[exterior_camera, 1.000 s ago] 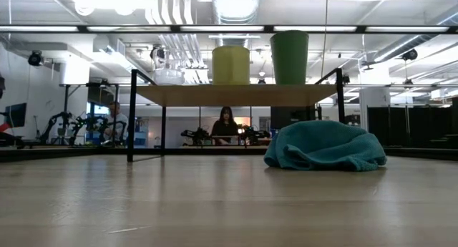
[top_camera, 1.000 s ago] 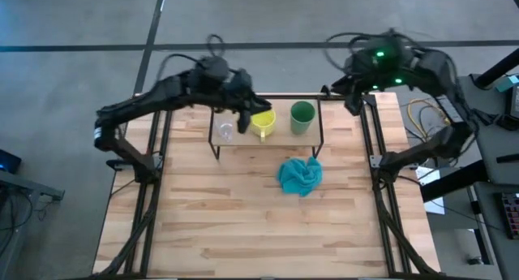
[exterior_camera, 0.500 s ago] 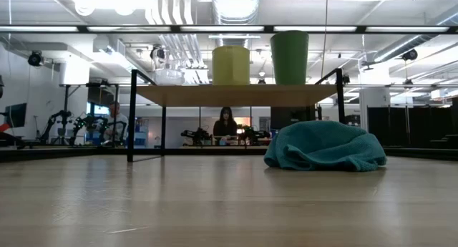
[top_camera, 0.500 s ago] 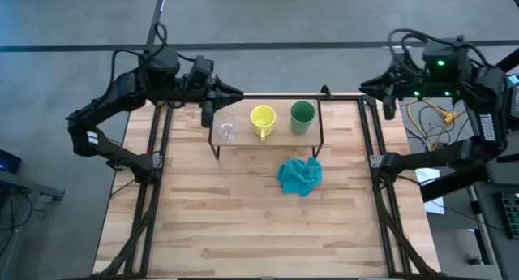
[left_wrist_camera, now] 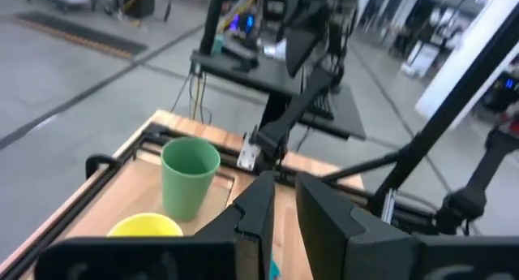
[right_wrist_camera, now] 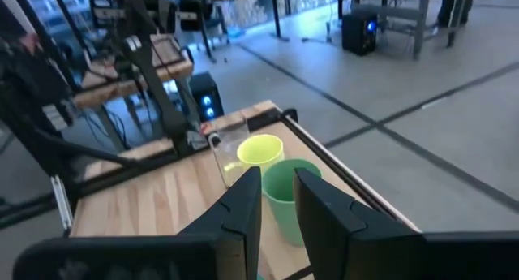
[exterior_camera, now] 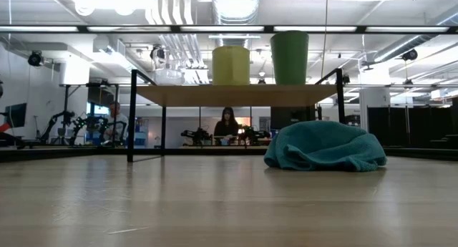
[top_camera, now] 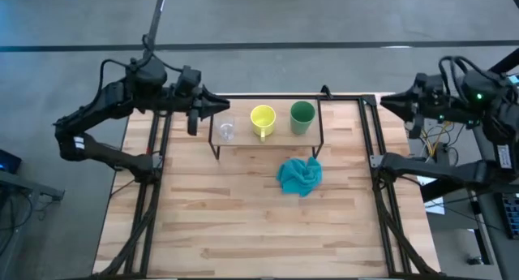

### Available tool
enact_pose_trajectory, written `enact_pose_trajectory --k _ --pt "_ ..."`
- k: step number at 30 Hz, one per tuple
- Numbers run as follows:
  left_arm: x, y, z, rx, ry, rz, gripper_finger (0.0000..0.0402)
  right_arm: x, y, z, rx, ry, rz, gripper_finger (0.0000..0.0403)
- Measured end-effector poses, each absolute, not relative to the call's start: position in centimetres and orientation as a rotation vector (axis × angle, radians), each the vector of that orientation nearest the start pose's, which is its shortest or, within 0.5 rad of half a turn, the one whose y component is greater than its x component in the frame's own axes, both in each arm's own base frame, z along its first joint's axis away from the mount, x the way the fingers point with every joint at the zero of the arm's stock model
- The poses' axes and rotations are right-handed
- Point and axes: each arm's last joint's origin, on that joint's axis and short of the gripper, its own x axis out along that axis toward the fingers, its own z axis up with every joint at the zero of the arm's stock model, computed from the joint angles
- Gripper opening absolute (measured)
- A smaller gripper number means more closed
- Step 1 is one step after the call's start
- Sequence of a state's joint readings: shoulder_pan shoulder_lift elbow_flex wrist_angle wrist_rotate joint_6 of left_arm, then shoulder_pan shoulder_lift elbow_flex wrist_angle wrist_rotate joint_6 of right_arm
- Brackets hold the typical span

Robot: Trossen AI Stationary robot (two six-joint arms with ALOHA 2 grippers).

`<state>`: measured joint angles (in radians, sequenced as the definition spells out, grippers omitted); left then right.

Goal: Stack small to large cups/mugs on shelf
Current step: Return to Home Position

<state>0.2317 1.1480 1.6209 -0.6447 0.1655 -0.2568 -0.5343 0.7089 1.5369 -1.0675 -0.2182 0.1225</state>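
Three vessels stand upright on their bases in a row on the low wooden shelf at the table's far side. From left to right they are the clear glass cup, the yellow mug and the green cup. The low view shows the same row, glass cup, yellow mug and green cup, on the plank. My left gripper hovers just left of the shelf's far left corner, open by a narrow gap. My right gripper is beyond the table's far right corner, narrowly open.
A crumpled teal cloth lies on the tabletop just in front of the shelf's right half, and it also shows in the low view. Black frame rails run along the table's left and right edges. Bare tabletop stretches toward the near edge. A person sits in the room behind.
My left gripper has pulled back from the yellow mug toward the table's left edge and now sits clear of the shelf. My right arm has swung away toward the right, past the table's far right corner. The three vessels and the cloth have stayed where they were.
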Motion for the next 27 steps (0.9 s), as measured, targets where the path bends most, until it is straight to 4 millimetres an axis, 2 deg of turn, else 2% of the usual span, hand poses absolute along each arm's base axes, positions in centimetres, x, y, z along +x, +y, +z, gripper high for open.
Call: enact_pose_trajectory --k 4,8,13,18,23,27 --pt "18.1 3.6 47.7 -0.301 0.069 0.068 0.0040 2.1 -0.5 45.2 0.239 0.155 -0.327 0.0070" --pt "17.2 3.2 45.1 -0.332 0.020 0.052 0.0040 1.7 -0.1 43.3 0.238 0.107 -0.277 0.0070" --pt "16.2 2.9 41.5 -0.357 -0.027 0.033 0.0040 1.8 0.1 41.4 0.224 0.041 -0.196 0.0070" --pt "15.5 2.3 38.2 -0.365 -0.117 -0.023 0.0040 2.2 -0.1 38.5 0.283 0.055 -0.188 0.0070" --pt "15.2 1.3 34.8 -0.352 -0.199 -0.113 0.0040 2.7 -0.2 36.2 0.252 -0.015 -0.087 0.0070" --pt "15.3 0.5 32.3 -0.353 -0.231 -0.171 0.0040 2.8 -0.2 34.5 0.235 -0.068 -0.069 0.0070"
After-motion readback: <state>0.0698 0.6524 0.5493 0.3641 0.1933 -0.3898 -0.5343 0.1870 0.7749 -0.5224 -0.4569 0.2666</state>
